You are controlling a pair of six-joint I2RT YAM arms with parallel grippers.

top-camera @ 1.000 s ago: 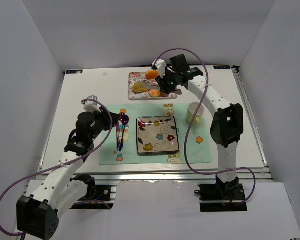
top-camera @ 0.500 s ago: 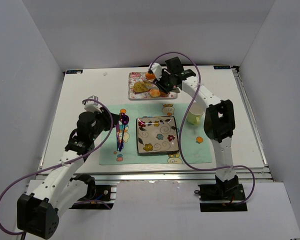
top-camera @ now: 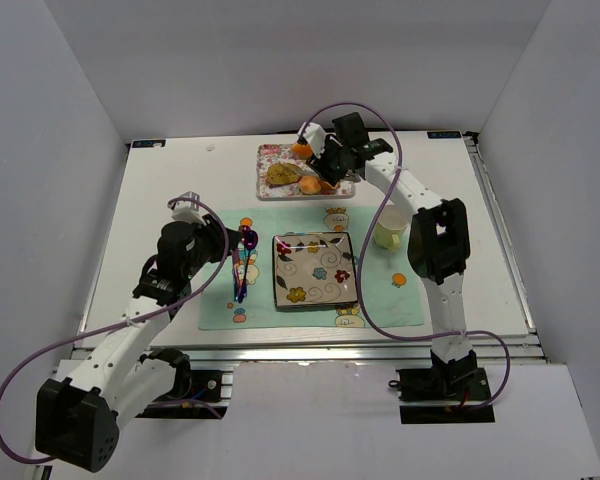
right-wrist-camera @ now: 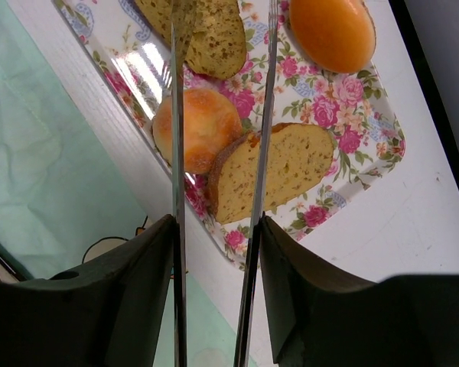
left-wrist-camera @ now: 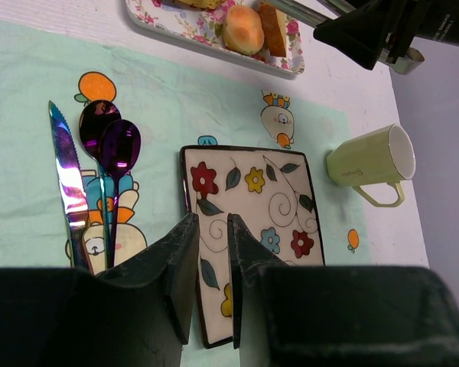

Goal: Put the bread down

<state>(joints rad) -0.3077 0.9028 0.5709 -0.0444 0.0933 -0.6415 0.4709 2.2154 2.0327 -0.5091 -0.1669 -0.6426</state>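
Observation:
The speckled olive-brown loaf [right-wrist-camera: 206, 30] and the tan wedge slice [right-wrist-camera: 283, 164] lie on the floral tray [right-wrist-camera: 352, 115] at the back of the table [top-camera: 280, 174]. My right gripper [right-wrist-camera: 218, 222] holds metal tongs [right-wrist-camera: 264, 115] and hovers over the tray [top-camera: 325, 165]. The two tong blades stand apart, one on each side of the slice's near end and the round bread roll, and hold nothing. My left gripper [left-wrist-camera: 212, 222] is empty, its jaws nearly together, above the table, left of the square flowered plate [left-wrist-camera: 252, 199].
A round orange fruit [right-wrist-camera: 333, 30] sits at the middle of the tray's far edge. A knife and two purple spoons [left-wrist-camera: 99, 168] lie left of the plate on the green mat [top-camera: 380, 300]. A pale green mug [top-camera: 388, 226] stands right of the plate.
My right arm swung left and settled over the tray, bringing the tongs down around the slice. My left arm shifted only slightly.

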